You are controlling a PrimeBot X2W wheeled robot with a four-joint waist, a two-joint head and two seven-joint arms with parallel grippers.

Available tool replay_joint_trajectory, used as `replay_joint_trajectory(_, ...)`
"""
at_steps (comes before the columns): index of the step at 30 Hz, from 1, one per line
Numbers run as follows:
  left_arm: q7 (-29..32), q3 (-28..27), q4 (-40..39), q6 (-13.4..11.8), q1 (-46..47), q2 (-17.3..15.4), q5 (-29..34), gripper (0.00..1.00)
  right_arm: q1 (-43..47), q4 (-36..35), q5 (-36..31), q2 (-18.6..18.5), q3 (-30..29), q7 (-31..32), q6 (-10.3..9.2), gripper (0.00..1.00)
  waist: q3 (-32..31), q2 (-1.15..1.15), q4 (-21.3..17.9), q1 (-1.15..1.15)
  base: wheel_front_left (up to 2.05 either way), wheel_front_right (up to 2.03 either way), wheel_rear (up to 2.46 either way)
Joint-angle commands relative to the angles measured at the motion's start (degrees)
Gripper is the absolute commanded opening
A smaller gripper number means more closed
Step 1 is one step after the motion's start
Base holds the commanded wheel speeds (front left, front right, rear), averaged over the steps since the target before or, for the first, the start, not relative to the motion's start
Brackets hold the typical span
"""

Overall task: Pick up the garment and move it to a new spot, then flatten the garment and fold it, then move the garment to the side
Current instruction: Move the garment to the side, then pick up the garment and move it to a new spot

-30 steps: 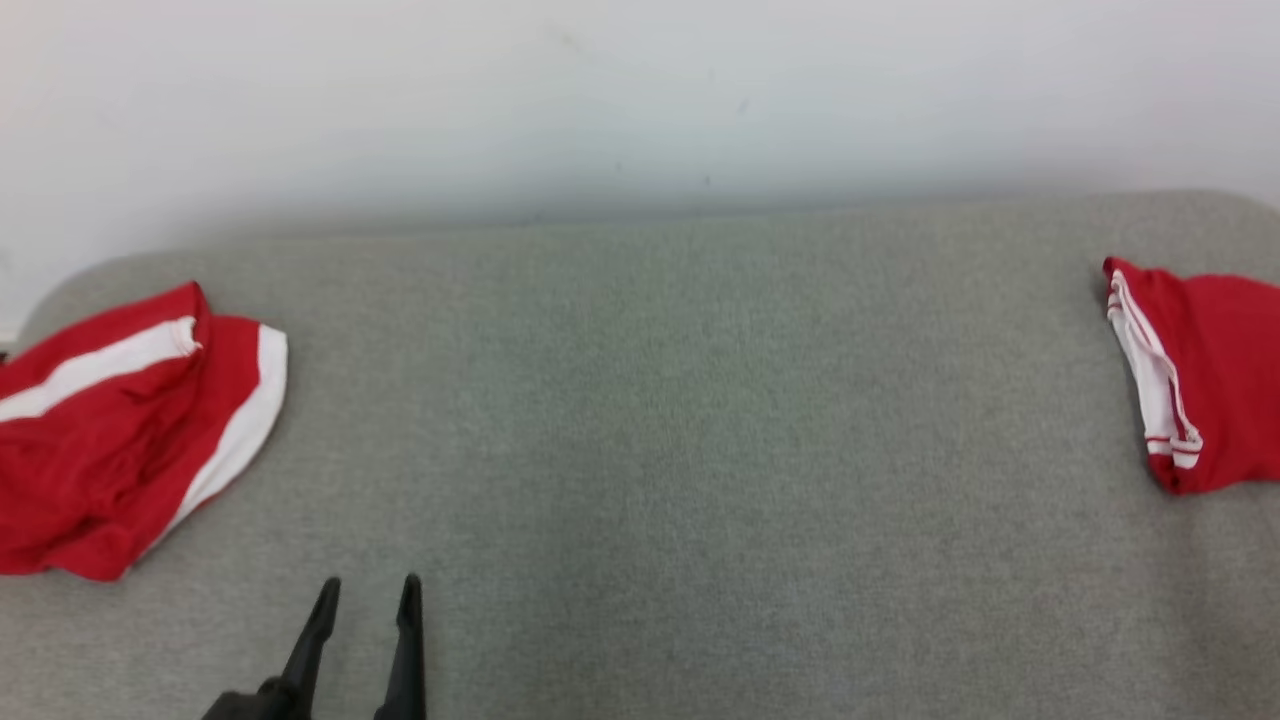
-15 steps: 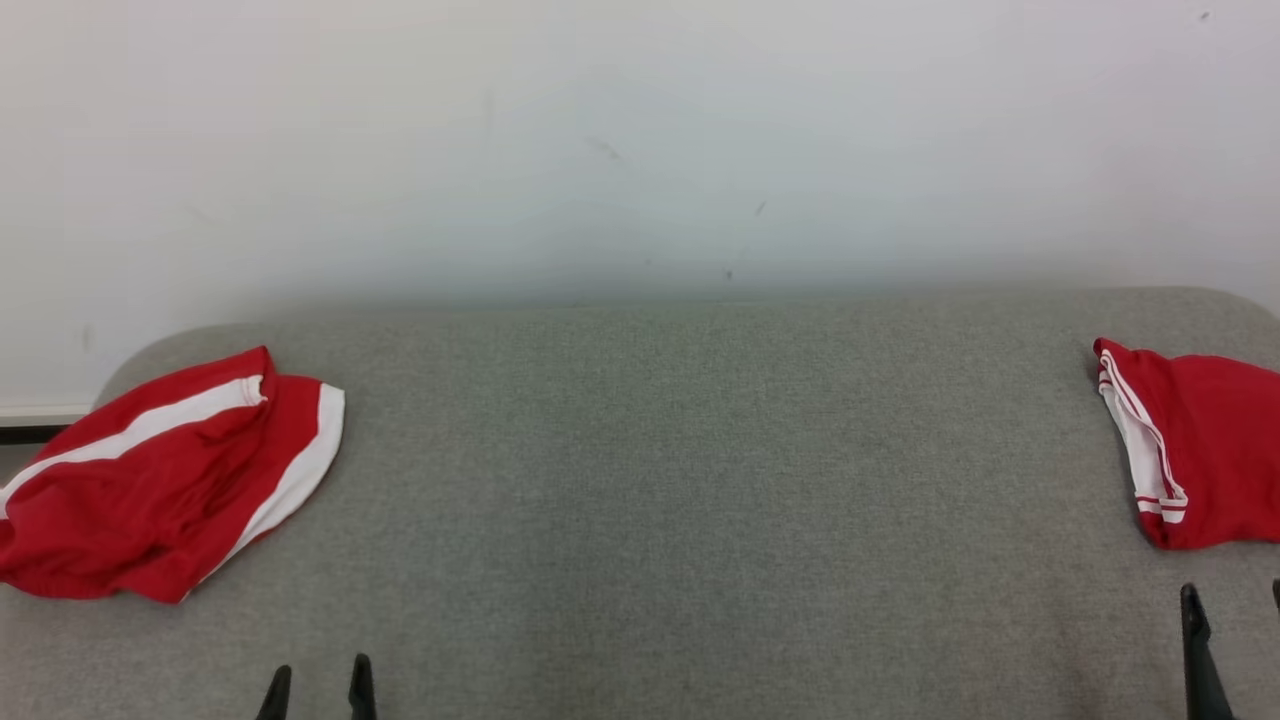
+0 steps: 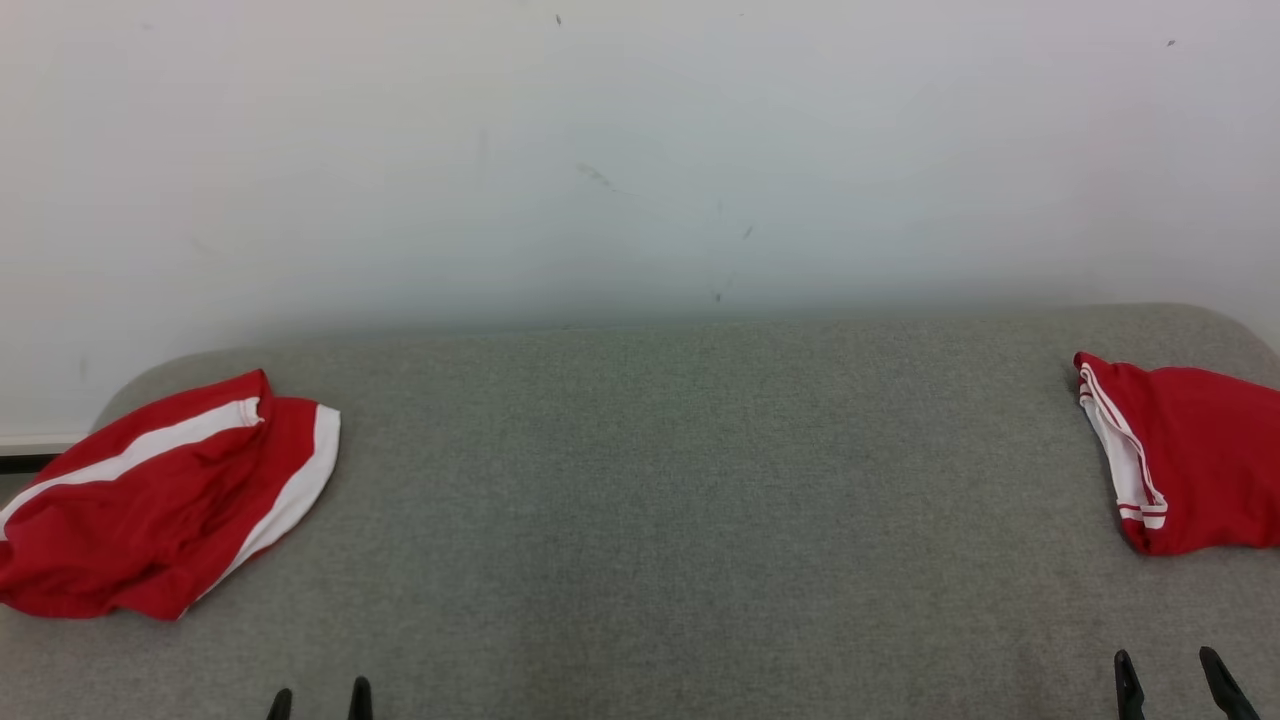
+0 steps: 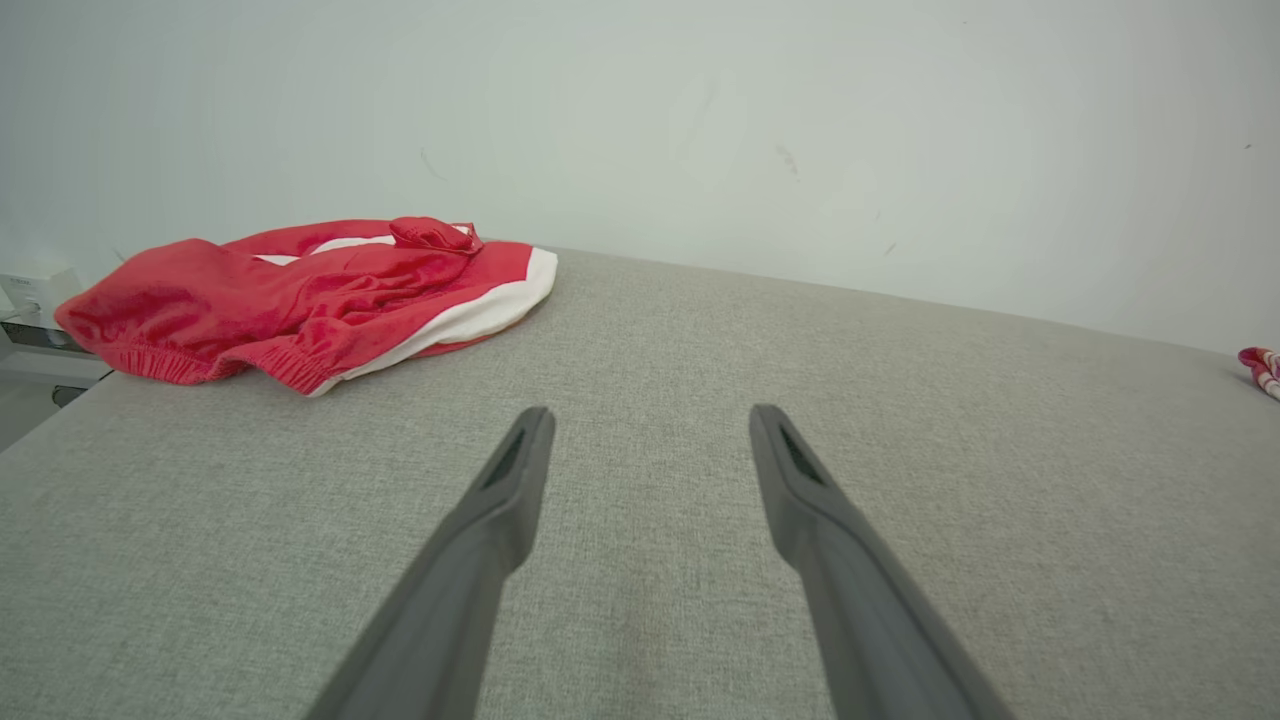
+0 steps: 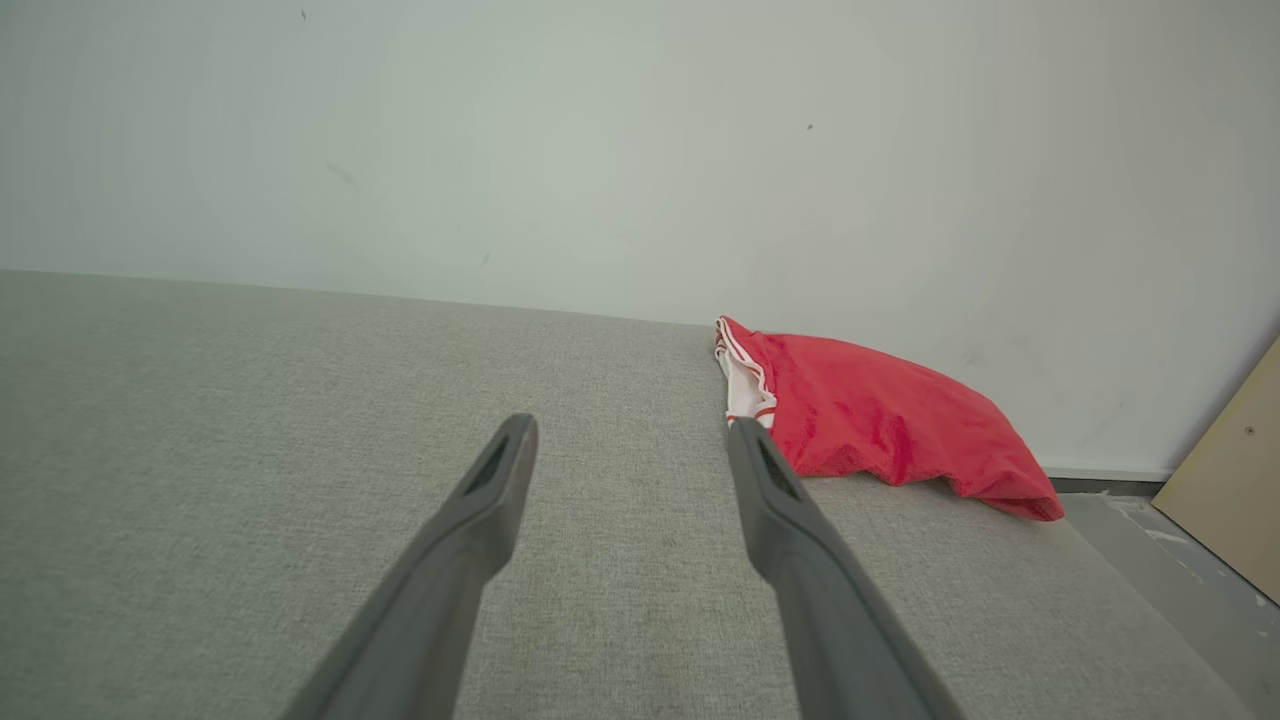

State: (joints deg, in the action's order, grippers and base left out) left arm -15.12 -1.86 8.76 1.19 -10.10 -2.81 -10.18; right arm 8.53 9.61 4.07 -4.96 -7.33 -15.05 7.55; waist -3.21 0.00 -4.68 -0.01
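Observation:
A rumpled red garment with white stripes (image 3: 160,505) lies at the left end of the grey fabric surface (image 3: 680,500); in the left wrist view this rumpled garment (image 4: 300,290) sits ahead and to the left. A second, folded red garment with white trim (image 3: 1185,455) rests at the right end, and the folded garment (image 5: 880,420) appears just right of the right fingers. My left gripper (image 3: 318,697) is open at the bottom left with nothing between its fingers. My right gripper (image 3: 1170,672) is open at the bottom right, likewise holding nothing. In the wrist views the left gripper (image 4: 650,415) and the right gripper (image 5: 630,425) hover over bare fabric.
A pale wall (image 3: 640,150) rises behind the surface. The surface's rounded corners sit near each garment. Past its right end are floor and a tan board (image 5: 1225,480). A white box (image 4: 35,290) sits beyond the left end.
The head camera has tilted up, so the surface and garments sit lower in view. The left fingertips show less, and the right gripper has come into view at the bottom right.

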Motion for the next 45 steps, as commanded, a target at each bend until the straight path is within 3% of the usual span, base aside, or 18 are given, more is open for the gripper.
replay_joint_trajectory(1,-0.01,-0.29,-0.09,0.08,-0.36,-0.2,0.18,1.0,0.16,0.33,-0.13,0.17,0.15,-0.14,-0.13,1.0,-0.01,0.0,0.03,0.01,0.0,0.0,0.0)
replay_joint_trajectory(18,-0.01,0.78,-0.56,-0.29,-0.36,-0.2,-0.39,1.0,-0.61,0.83,0.45,0.07,0.68,-0.14,-0.12,1.0,-0.15,0.0,2.4,0.01,0.0,0.0,0.0)
replay_joint_trajectory(23,-0.01,1.1,-0.46,-0.17,-0.35,-0.2,-0.03,1.0,-0.34,0.73,0.83,0.16,-0.01,-0.14,-0.12,1.0,-0.67,0.0,6.51,0.01,0.0,0.0,0.0)
replay_joint_trajectory(35,-0.01,-0.46,-1.54,0.58,-3.16,-0.19,1.52,1.0,-0.55,2.22,1.54,1.19,2.68,-0.14,-0.13,1.0,-3.18,0.0,21.64,0.01,0.0,0.0,0.0)
replay_joint_trajectory(45,-0.01,-2.63,-3.09,0.91,-4.19,-0.19,1.12,1.0,-0.98,2.95,1.82,1.51,4.84,-0.14,-0.13,1.0,-3.05,0.0,23.86,0.01,0.0,0.0,0.0)
